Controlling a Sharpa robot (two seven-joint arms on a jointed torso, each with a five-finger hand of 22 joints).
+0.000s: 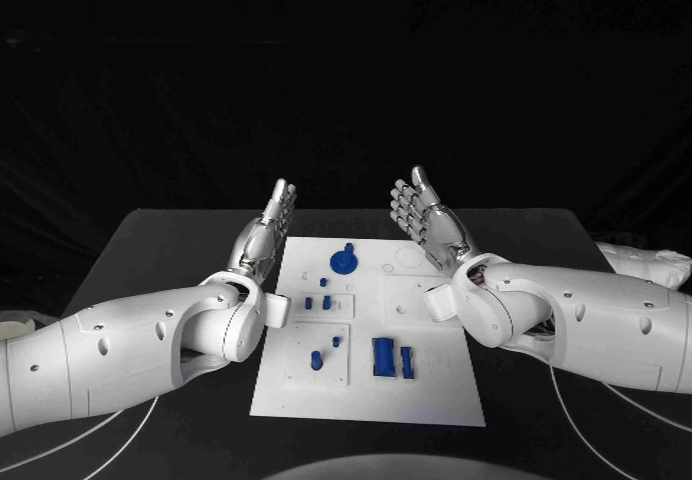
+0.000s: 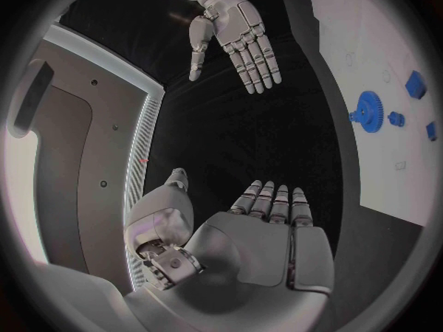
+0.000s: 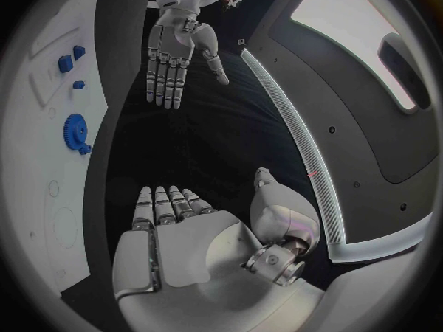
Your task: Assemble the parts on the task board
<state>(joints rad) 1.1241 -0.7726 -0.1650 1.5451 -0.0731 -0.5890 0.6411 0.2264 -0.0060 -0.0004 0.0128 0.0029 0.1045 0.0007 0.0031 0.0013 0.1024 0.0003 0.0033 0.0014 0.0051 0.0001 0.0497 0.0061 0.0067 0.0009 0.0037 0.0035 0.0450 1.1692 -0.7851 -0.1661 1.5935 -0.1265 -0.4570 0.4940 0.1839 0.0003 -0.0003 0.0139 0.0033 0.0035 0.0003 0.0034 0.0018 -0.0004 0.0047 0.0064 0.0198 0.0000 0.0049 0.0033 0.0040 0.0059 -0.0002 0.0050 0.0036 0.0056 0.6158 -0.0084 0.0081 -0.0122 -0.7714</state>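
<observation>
Parts (image 1: 384,356) are left ungrasped on the task board (image 1: 433,395); left hand (image 1: 265,233) and right hand (image 1: 427,222) are held empty, fingers spread; small pieces, apparently loose, risk being knocked aside.

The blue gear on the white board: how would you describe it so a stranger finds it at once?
Start at the white task board in the table's middle. Near its far edge, between the two raised hands, sits the blue gear. It is the only round, toothed piece; the other blue parts are smaller or bar-shaped.

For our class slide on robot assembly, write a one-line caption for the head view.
Both hands, left and right, raised open beside the white task board, its blue parts untouched.
</observation>
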